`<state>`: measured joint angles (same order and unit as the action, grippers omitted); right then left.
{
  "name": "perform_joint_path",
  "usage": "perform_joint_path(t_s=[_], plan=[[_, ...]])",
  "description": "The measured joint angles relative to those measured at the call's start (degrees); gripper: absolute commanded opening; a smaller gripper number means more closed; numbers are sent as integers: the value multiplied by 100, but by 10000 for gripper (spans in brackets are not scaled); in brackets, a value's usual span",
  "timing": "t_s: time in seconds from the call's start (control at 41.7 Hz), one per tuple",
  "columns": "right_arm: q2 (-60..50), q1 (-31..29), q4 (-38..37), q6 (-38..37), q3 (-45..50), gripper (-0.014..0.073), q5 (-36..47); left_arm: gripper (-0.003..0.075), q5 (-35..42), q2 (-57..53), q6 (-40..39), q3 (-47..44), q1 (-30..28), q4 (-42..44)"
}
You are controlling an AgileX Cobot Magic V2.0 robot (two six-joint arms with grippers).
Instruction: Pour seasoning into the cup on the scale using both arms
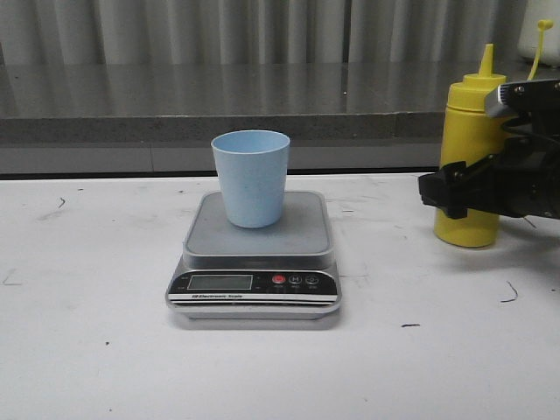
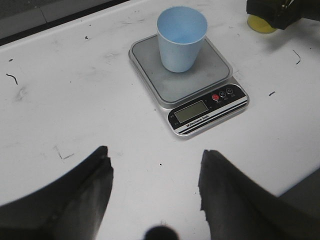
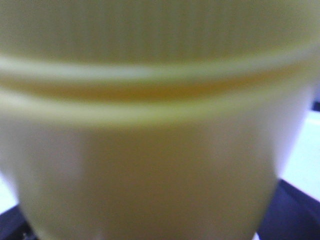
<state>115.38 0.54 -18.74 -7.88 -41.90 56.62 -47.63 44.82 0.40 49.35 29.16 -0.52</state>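
The pale blue cup (image 1: 251, 178) stands upright on the grey platform of the scale (image 1: 254, 280), also seen as cup (image 2: 181, 38) on scale (image 2: 200, 85). At the far right the yellow seasoning bottle (image 1: 468, 157) stands upright on the table. My right gripper (image 1: 455, 194) reaches in from the right, with a dark finger across the bottle's front. The bottle's body (image 3: 150, 165) fills the right wrist view and hides the fingertips, so contact is unclear. My left gripper (image 2: 155, 165) hangs open over bare table, well short of the scale, with nothing between its fingers.
The white table (image 1: 96, 332) has small dark marks. A grey ledge (image 1: 219, 127) runs along the back with curtains above. The table's near edge (image 2: 305, 185) shows in the left wrist view.
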Motion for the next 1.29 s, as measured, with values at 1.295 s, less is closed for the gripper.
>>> perform_joint_path(t_s=[1.295], plan=[[-5933,1722,601,-803,64,636,-10218,386,0,0,0,0,0,0]])
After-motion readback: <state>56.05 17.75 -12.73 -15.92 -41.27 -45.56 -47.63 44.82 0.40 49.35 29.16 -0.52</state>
